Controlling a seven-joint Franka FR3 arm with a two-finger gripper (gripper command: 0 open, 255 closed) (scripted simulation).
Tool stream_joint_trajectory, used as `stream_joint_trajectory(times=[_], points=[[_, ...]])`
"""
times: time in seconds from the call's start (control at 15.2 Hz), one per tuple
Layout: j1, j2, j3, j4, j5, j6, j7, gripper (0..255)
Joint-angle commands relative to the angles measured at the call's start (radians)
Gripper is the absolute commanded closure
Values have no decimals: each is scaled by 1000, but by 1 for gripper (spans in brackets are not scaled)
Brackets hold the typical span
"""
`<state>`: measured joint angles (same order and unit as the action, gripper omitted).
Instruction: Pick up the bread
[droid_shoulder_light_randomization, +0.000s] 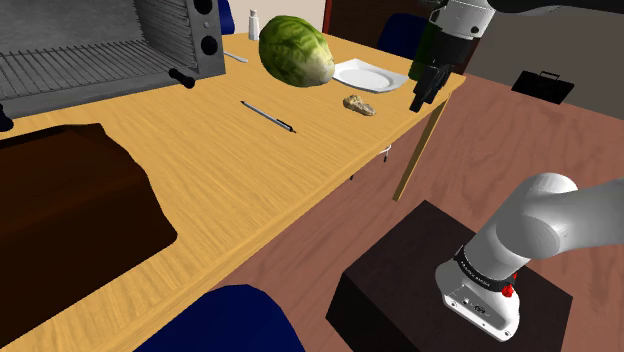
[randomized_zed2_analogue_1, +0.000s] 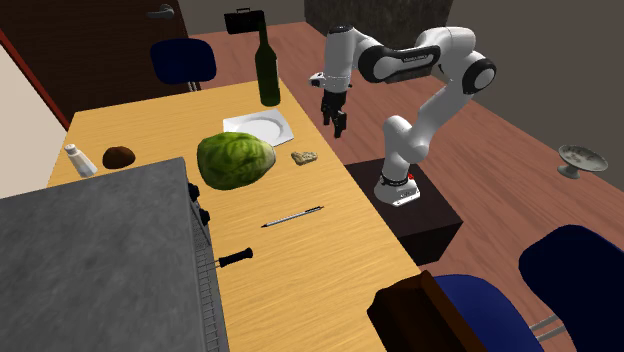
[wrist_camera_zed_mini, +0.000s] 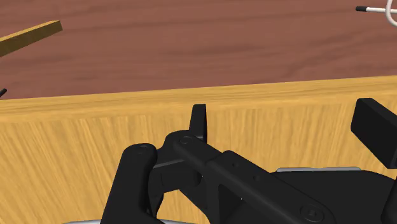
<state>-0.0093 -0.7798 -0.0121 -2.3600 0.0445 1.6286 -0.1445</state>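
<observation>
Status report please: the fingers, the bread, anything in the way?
Gripper high near the table edge, fingers open, empty. Bread lying on the table, untouched, near the white plate. Nothing between gripper and bread.

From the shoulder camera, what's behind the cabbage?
A white shaker stands behind the cabbage, near the grey appliance. The cabbage covers the table right behind it; the second exterior view shows a brown lump there, beside the shaker.
</observation>
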Motion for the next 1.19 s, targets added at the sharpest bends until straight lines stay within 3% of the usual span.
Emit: stream_joint_trajectory(times=[0.0,0.73,1.12], points=[[0,0,0,0,0,0,0,0],[29,437,161,367,0,15,184,0],[31,428,163,278,2,96,183,0]])
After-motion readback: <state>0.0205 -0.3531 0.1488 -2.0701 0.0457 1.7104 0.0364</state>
